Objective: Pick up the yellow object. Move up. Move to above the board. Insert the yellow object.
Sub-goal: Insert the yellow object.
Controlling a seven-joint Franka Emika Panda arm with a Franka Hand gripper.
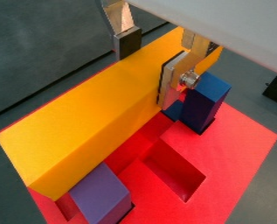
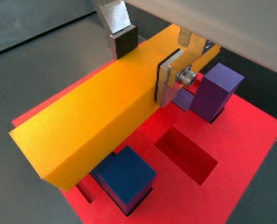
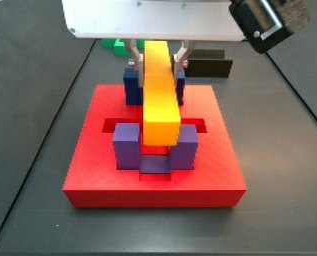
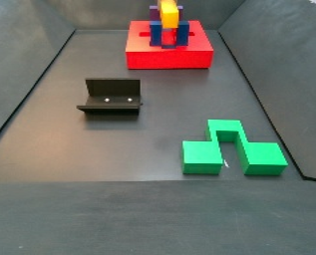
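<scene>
The yellow object (image 1: 88, 122) is a long yellow-orange bar. My gripper (image 1: 148, 74) is shut on it near its middle, with a dark pad on each long face, as both wrist views show (image 2: 145, 68). The bar lies level over the middle of the red board (image 1: 252, 149), above the blue-purple posts (image 1: 204, 101). In a side view the bar (image 3: 158, 100) runs front to back above the post tops, under the gripper (image 3: 158, 50). It does not yet rest in the slot. The far side view shows bar (image 4: 168, 14) and board (image 4: 169, 58).
An open recessed slot (image 2: 185, 156) lies beside the bar. A black block (image 3: 212, 67) sits on the floor behind the board. The fixture (image 4: 111, 97) stands mid-floor. Green blocks (image 4: 233, 149) lie well away from the board, towards that camera.
</scene>
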